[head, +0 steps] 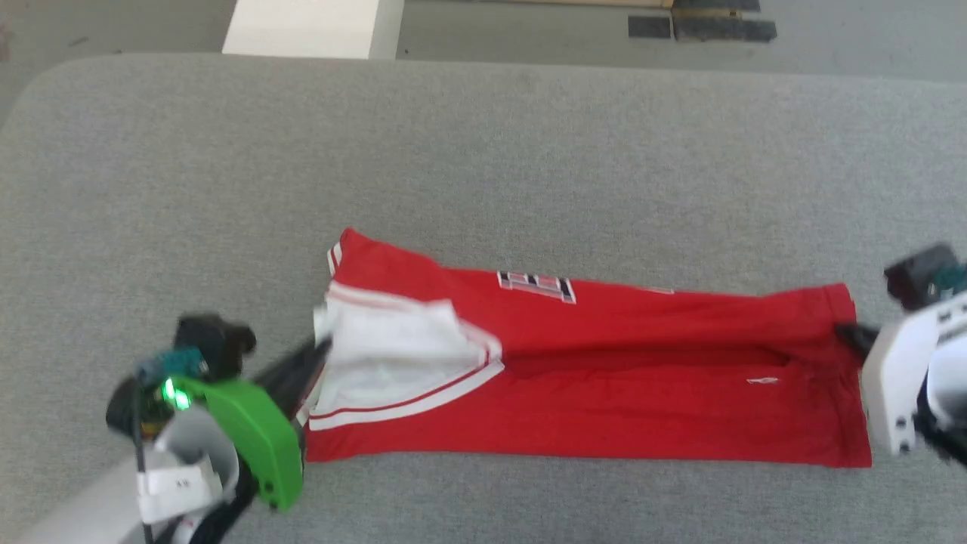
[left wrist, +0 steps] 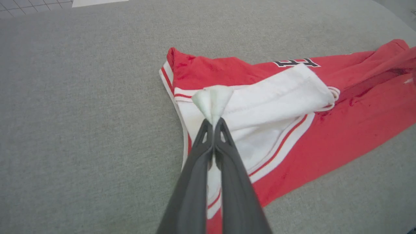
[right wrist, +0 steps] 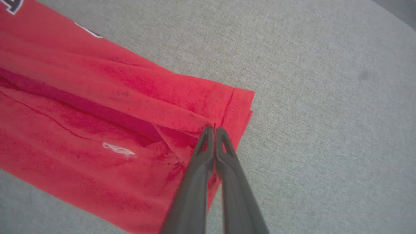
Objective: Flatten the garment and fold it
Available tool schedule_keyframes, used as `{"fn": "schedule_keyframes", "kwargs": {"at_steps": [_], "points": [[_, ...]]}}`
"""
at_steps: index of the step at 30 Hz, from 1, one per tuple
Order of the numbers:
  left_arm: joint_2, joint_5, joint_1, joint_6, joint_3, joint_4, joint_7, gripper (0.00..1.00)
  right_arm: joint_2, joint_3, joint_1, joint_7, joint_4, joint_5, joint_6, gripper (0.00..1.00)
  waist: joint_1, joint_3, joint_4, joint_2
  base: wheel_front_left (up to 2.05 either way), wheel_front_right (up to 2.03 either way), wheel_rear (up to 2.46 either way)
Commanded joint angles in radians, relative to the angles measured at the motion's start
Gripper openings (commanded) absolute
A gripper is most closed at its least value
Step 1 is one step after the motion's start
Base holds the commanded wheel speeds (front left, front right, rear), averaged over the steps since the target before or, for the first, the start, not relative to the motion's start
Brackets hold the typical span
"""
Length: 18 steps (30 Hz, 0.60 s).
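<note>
Both grippers clamped on opposite ends of the garment; half-folded, not yet flat.

Left gripper (left wrist: 213,123), over the table's (head: 483,151) near-left part: fingers closed, pinching a small peak of the white sleeve (left wrist: 276,94). Right gripper (right wrist: 213,130), over the table's near-right part: fingers closed on the red hem (right wrist: 239,107), where the cloth puckers toward the tips, so I read it as pinched. The garment (head: 604,393) lies in a long band across the table's near middle, sleeve flopped over the red body, with a lengthwise crease open along the centre. Judgement: light, limp knit with no stiffness; it will sag between holds and drag on the felt-like table top. Best taken at seams, that is hem corners and shoulder or sleeve trim, and kept taut between arms.
</note>
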Motion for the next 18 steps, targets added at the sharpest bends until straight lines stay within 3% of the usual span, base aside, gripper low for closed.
{"fn": "schedule_keyframes", "kwargs": {"at_steps": [1, 7, 17, 18], "points": [[0.012, -0.008, 0.025, 0.001, -0.011, 0.007, 0.013, 0.0, 0.003, -0.009, 0.03, 0.013, -0.015, 0.0, -0.001, 0.0, 0.0001, -0.013, 0.007, -0.0001, 0.0, 0.0, 0.0], [-0.001, -0.01, 0.053, -0.024, -0.065, 0.068, 0.055, 0.0, -0.012, -0.011, 0.119, 0.077, -0.068, -0.009, -0.001, 0.0, 0.0001, -0.002, 0.013, -0.0001, 0.0, 0.0, 0.0], [-0.086, 0.038, 0.008, -0.082, -0.111, 0.231, 0.027, 0.0, -0.012, 0.021, 0.131, 0.109, -0.04, -0.036, -0.001, 0.0, 0.0001, 0.02, 0.013, -0.0001, 0.0, 0.0, 0.0], [-0.094, 0.04, 0.005, -0.089, -0.112, 0.245, 0.019, 0.03, -0.007, 0.02, 0.127, 0.103, -0.037, -0.035, -0.001, 0.26, 0.0001, 0.018, 0.013, -0.0001, 0.0, 0.0, 0.0]]}}
